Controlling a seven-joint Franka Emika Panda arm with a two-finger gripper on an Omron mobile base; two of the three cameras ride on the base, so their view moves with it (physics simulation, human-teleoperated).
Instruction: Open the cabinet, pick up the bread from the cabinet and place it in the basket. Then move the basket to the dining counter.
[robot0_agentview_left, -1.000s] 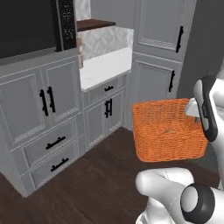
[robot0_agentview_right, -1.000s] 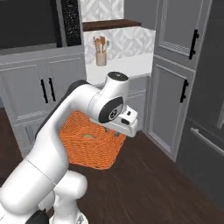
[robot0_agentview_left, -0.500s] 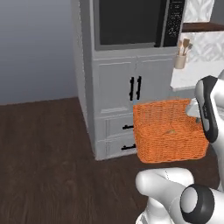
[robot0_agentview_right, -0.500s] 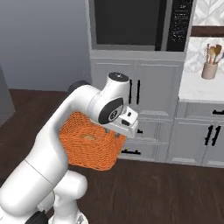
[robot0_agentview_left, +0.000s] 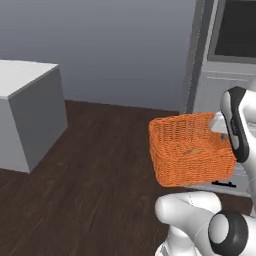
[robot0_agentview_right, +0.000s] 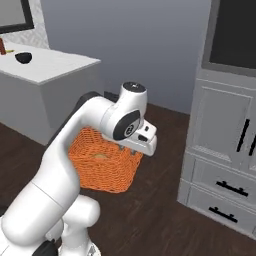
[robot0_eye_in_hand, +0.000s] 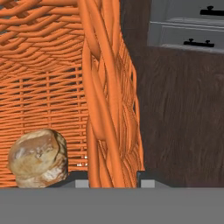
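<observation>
Lying to the left of the gripper (robot0_eye_in_hand: 111, 181) in the hand view, the bread (robot0_eye_in_hand: 38, 157) sits on the floor of the basket (robot0_eye_in_hand: 105, 87), inside the wall that the jaws clamp. One fingertip is inside that wall, the other outside it, so the gripper grips the basket's rim. The basket (robot0_agentview_left: 192, 148) hangs in the air above the dark wood floor (robot0_agentview_left: 90, 175). To the gripper's right lie grey drawers (robot0_eye_in_hand: 188, 28) with black pulls. The dining counter (robot0_agentview_left: 27, 112) stands well apart, far left.

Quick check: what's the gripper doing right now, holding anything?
Gripper: closed on the basket wall, one finger on each side, carrying it above the floor; the bread lies inside.
</observation>
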